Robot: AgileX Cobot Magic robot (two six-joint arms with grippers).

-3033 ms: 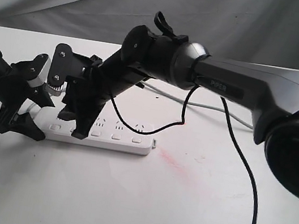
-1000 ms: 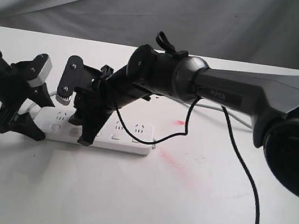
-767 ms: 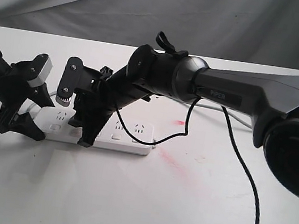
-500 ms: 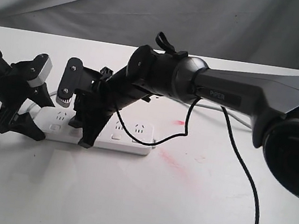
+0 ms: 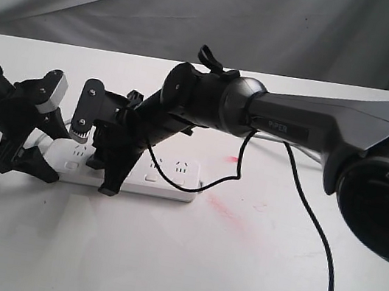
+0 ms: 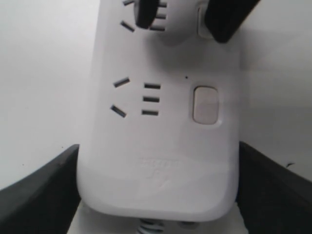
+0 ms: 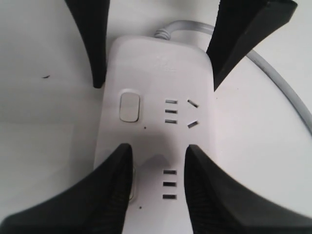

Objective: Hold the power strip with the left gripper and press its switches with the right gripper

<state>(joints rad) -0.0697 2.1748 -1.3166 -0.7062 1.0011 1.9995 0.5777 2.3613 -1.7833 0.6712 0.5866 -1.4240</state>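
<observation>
Exterior view: right end effector [image 5: 106, 189], slightly apart, has dipped onto a switch [image 7: 130, 181]; left end effector [image 6: 158, 161] clamps the power strip [image 5: 168, 180].

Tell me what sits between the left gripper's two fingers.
The cord end of the power strip fills the gap in the left gripper, with the end switch just beyond the fingertips. The left wrist view shows this.

White power strip [image 5: 167, 183], grey cord [image 7: 279, 84], black left hand [image 6: 158, 156] and right hand [image 7: 157, 149].
</observation>
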